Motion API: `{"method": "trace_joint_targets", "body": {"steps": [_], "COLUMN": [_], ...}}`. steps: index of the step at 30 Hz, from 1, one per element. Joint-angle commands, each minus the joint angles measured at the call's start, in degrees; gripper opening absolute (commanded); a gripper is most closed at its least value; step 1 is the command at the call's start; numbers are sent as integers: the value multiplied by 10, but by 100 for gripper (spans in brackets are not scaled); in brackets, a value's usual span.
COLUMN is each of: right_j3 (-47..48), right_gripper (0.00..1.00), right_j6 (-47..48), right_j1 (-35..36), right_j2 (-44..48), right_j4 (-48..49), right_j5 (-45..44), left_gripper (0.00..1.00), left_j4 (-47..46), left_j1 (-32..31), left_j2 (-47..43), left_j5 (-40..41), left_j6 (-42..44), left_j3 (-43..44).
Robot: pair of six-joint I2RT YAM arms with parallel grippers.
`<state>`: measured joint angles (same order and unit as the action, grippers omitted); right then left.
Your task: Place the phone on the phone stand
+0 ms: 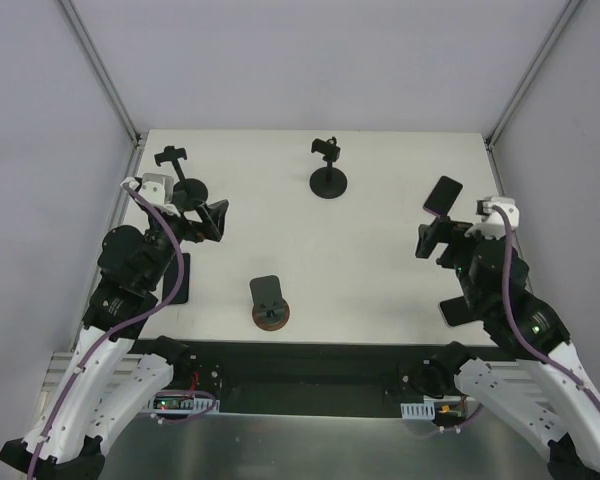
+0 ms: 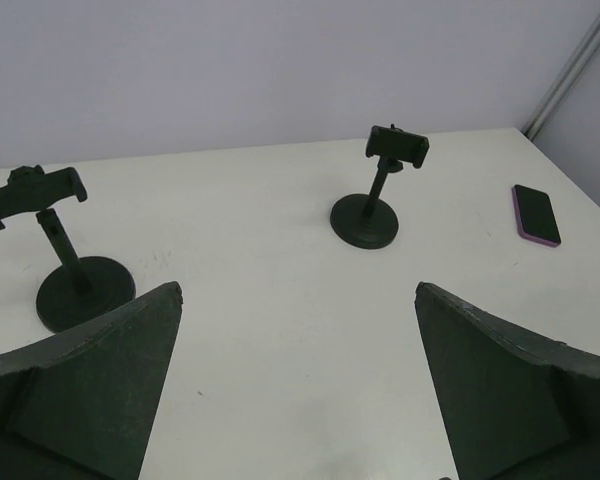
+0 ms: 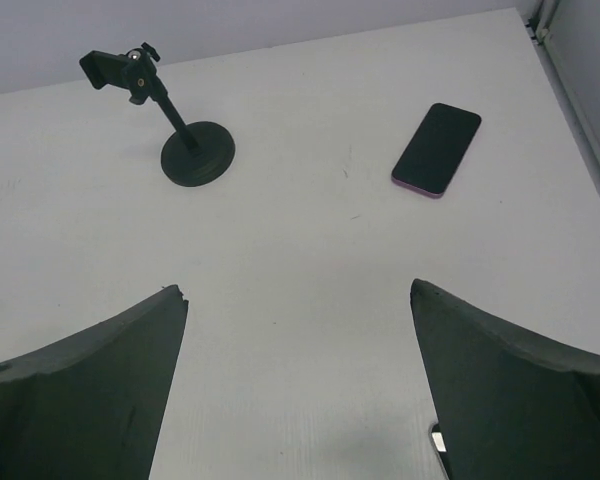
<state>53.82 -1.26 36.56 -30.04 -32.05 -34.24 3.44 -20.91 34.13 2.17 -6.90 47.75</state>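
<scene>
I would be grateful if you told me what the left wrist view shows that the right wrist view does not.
Only the left wrist view: a second clamp stand, whole, at far left. Only the right wrist view: a light-edged corner at the bottom edge, too small to identify. Both: the phone lying flat, the other clamp stand, and each arm's own open pincer, left pincer and right pincer.

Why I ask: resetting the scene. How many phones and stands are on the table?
Phone stands: 3 (back-left stand, back-centre stand, near stand)
Phones: 3 (far-right phone, left phone, near-right phone, partly hidden)
Total: 6
</scene>
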Motion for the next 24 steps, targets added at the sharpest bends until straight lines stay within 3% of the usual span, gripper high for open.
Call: {"method": "trace_joint_targets", "body": {"steps": [1, 7, 13, 23, 24], "right_j3": [8, 34, 101, 193, 206], "right_gripper": [96, 96, 96, 100, 95], "right_j6": [-20, -48, -59, -13, -10], "right_j1": [-2, -3, -11, -104, -111], "right_j2": [-104, -256, -415, -610, -648], "right_j4": [148, 359, 492, 497, 499], "right_j5": [50, 63, 88, 297, 327], "left_gripper": [99, 99, 99, 99, 99], "left_j4": [-24, -24, -23, -22, -22], "left_j1": [3, 3, 2, 1, 1], "left_j2": [10, 20, 25, 48, 49], "left_j5": [-20, -36, -43, -86, -91], "left_j6": [-12, -18, -23, -39, -40], "left_j3": [17, 19, 20, 25, 27]}}
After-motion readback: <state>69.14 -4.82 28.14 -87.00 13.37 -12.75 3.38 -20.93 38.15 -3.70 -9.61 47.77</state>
